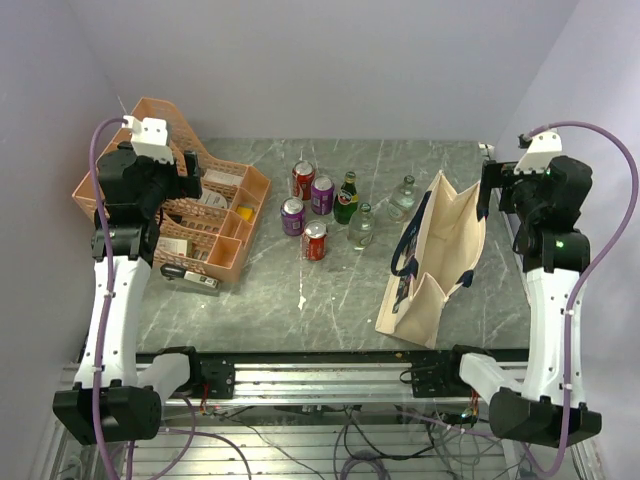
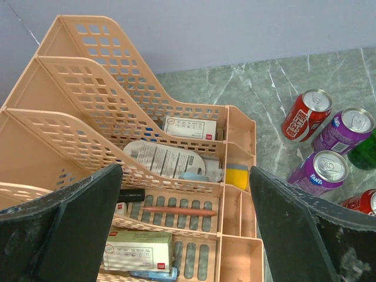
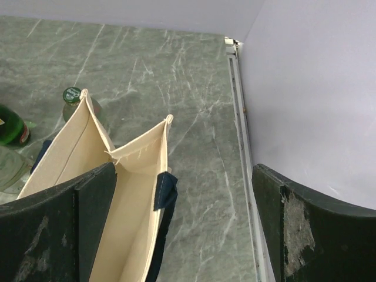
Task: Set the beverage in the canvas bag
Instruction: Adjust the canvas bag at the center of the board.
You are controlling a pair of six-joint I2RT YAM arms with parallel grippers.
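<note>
My left gripper (image 1: pixel 188 176) hung wide open and empty over the orange tray (image 1: pixel 232 262). At the tray's 3 o'clock stood four cans (image 1: pixel 315 241), with three bottles (image 1: pixel 346 198) just beside them at their 3 o'clock. Further toward 3 o'clock the bag (image 1: pixel 440 250) stood open-mouthed. My right gripper (image 1: pixel 488 192) hovered at its 1 o'clock corner, jaws wide, holding nothing.

Grey-green marbled table (image 1: pixel 330 300) against plain pale lilac walls (image 1: pixel 330 60), evenly lit.

Canvas bag (image 3: pixel 132 194) cut off at bottom edge; green bottle (image 3: pixel 9 126) cropped left.
</note>
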